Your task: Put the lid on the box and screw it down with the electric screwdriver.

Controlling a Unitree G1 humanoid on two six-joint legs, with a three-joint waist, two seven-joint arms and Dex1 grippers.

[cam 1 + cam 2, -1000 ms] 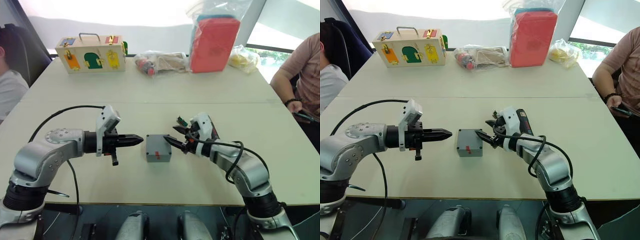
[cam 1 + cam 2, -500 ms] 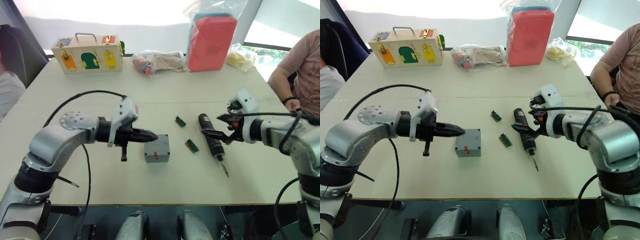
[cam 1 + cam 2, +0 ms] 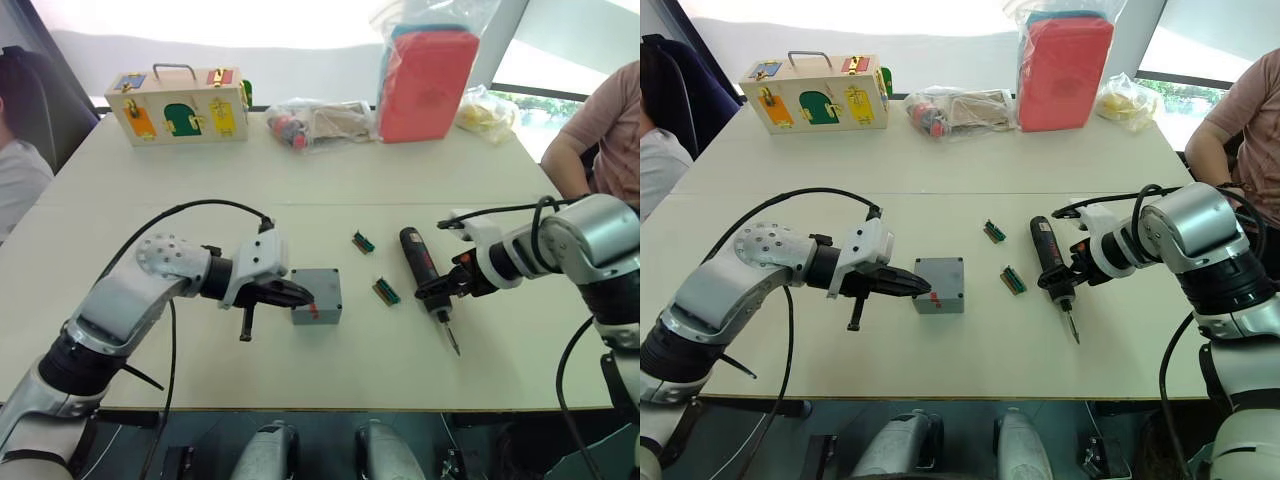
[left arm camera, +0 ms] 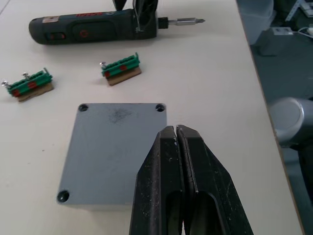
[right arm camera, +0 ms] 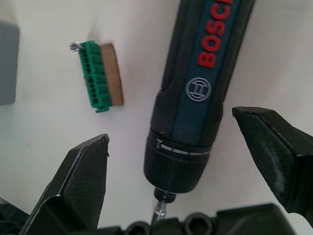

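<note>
Moved: R gripper [image 5: 181,161] has come down over the electric screwdriver [image 3: 421,268] since 0.5 s ago; L gripper [image 3: 306,296] has pushed in from beside the box to over its lid. Box and screwdriver lie where they did.
Lid: grey lid [image 4: 115,147] sits flat on the box [image 3: 317,297], corners lined up, screw holes visible at three corners; fourth corner hidden behind L fingers.
Box: near middle of the table [image 3: 300,190], red mark on the side facing the robot.
Screwdriver: lies flat on the table, to the robot's right of the box, well apart from it, bit pointing toward the robot. Dark body w/ blue panel.
Writing: "BOSCH" in red along the body, only partly in frame in R wrist view; round Bosch logo below it.
R gripper: spread wide, one finger each side of the screwdriver's collar end, not touching it as far as can be told.
L gripper: fingers pressed together, tip over the lid's near edge; contact w/ lid can't be told.
Nearby: two green terminal blocks — one [image 3: 385,291] between box and screwdriver, another [image 3: 362,241] farther up the table.
Far edge: wooden box w/ coloured latches [image 3: 182,105], red case in clear bag [image 3: 428,82], other bagged items [image 3: 320,122].
People: one seated at each side of the table.
</note>
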